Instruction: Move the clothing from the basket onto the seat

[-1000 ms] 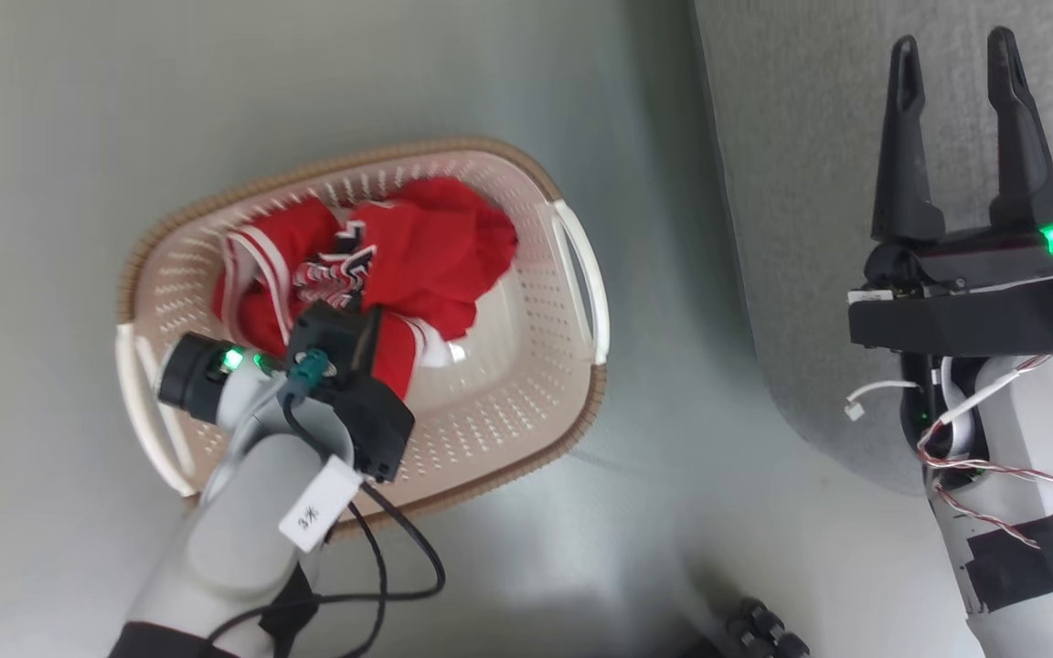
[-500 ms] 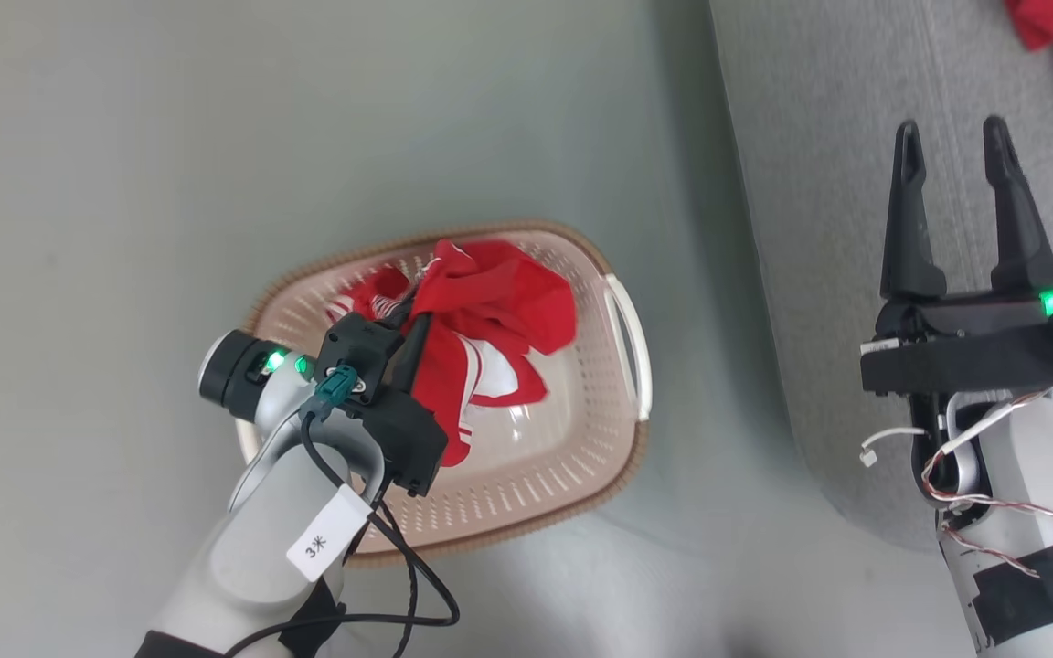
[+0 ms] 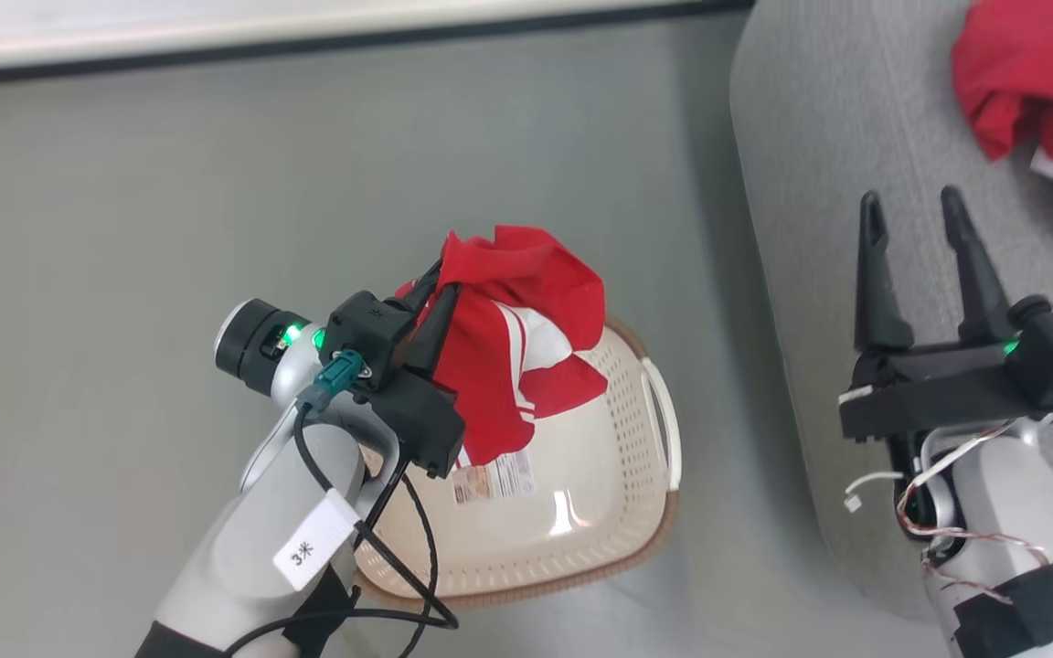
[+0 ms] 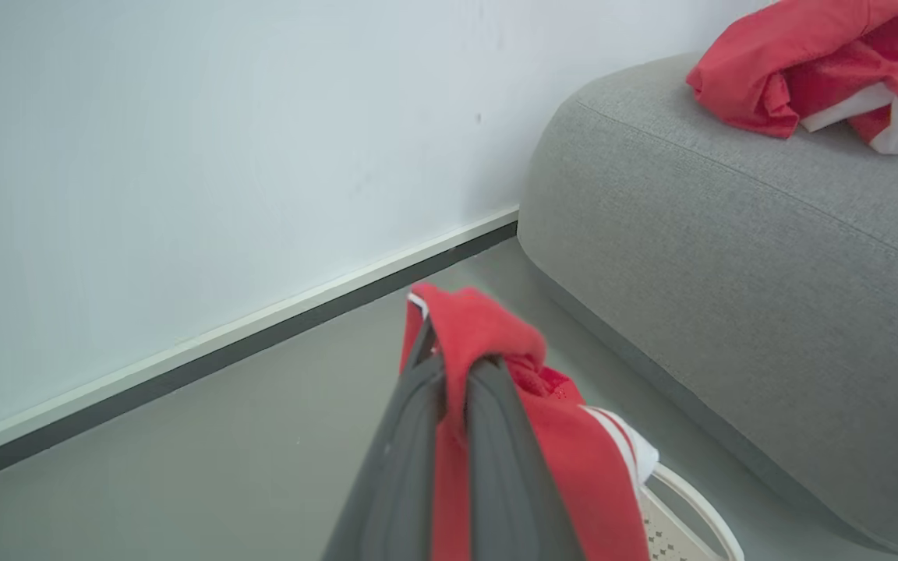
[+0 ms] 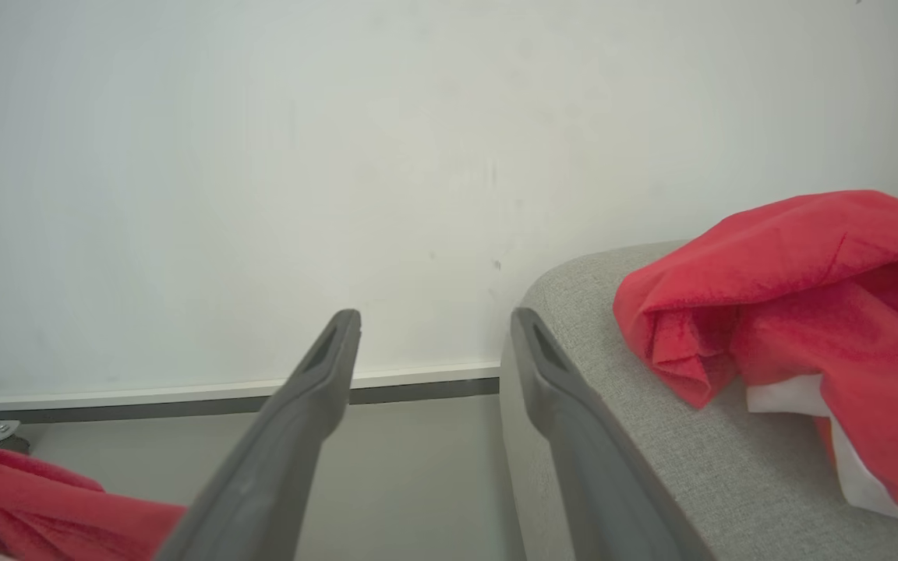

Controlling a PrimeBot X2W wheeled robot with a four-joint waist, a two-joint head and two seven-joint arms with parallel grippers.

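Right gripper (image 3: 909, 196) is spread; left gripper (image 3: 444, 281) pinches the soft red-and-white shirt (image 3: 526, 302). Carry it high to the big grey sofa (image 3: 819, 183).

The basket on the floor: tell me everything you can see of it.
The cream-white plastic laundry basket is a rounded rectangle with perforated walls, a brown rim band and a white side handle. It stands upright on the grey floor, apart from the light grey fabric sofa. Its visible bottom is bare but for a printed sticker. A red-and-white garment, pinched in the shut left pincer, hangs over it; whether the cloth touches it is unclear.
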